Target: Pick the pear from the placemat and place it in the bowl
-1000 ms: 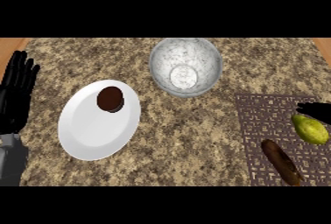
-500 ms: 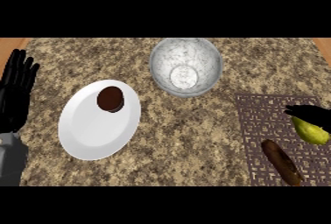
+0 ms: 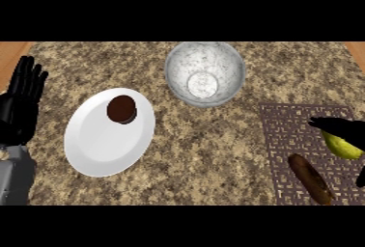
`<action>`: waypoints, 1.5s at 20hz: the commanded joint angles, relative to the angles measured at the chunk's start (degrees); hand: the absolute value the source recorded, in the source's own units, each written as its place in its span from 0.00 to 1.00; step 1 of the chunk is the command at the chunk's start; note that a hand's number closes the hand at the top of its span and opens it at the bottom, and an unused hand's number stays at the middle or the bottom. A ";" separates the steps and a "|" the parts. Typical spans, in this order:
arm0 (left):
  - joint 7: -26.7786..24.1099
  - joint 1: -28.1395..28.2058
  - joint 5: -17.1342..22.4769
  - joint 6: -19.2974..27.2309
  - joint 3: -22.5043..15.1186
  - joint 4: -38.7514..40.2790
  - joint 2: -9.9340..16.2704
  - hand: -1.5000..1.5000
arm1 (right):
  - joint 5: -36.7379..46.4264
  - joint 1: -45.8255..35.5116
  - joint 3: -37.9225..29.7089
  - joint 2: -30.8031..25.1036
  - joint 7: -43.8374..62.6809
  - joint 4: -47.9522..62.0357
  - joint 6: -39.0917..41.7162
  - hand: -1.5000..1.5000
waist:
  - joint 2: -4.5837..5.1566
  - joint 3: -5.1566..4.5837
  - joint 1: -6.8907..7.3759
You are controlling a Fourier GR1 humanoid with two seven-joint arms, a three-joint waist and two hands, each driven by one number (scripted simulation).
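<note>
On the placemat (image 3: 299, 144) at the counter's right edge lies the pear (image 3: 342, 145), yellow-green and half covered by the right hand (image 3: 341, 126), whose dark fingers reach over its top from the view's right side. Whether those fingers have closed round the fruit or only rest above it cannot be told, since most of the hand is cut off by the frame. Just beside the pear, toward the near edge of the mat, lies a long brown thing (image 3: 311, 179), perhaps a sausage or a root, untouched. The bowl (image 3: 205, 72), clear and holding nothing, stands well apart to the upper left of the mat, at the far side of the counter (image 3: 214, 154). Left of it is a white plate (image 3: 100, 144) with a round brown item (image 3: 122, 109) near its far rim. At the view's left edge the left hand (image 3: 21, 106) rests with fingers straight and up, holding nothing. By my judgement the task is at its start: the pear is not yet lifted, and the carry to the bowl and the release are all left.
</note>
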 commanded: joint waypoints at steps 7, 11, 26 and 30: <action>2.04 0.18 0.20 -0.44 0.62 -2.98 0.22 0.50 | 1.88 -5.46 -2.57 2.67 -5.36 6.77 -5.14 1.00 | -0.03 0.01 0.19; 1.72 2.82 -1.08 0.66 -0.74 -5.49 -1.96 0.50 | 3.11 -4.35 -3.47 2.06 -8.23 7.50 -8.18 1.00 | -0.08 0.00 0.04; 1.32 2.86 -0.45 0.45 4.79 -0.77 2.59 0.50 | -1.05 8.31 -23.97 5.92 28.25 7.06 -13.90 1.00 | -1.91 -0.58 -6.45; 1.18 3.38 -0.61 0.54 3.93 -1.98 1.61 0.50 | -0.61 11.69 -26.67 6.50 37.27 -5.31 -15.69 1.00 | -1.96 -0.69 -6.39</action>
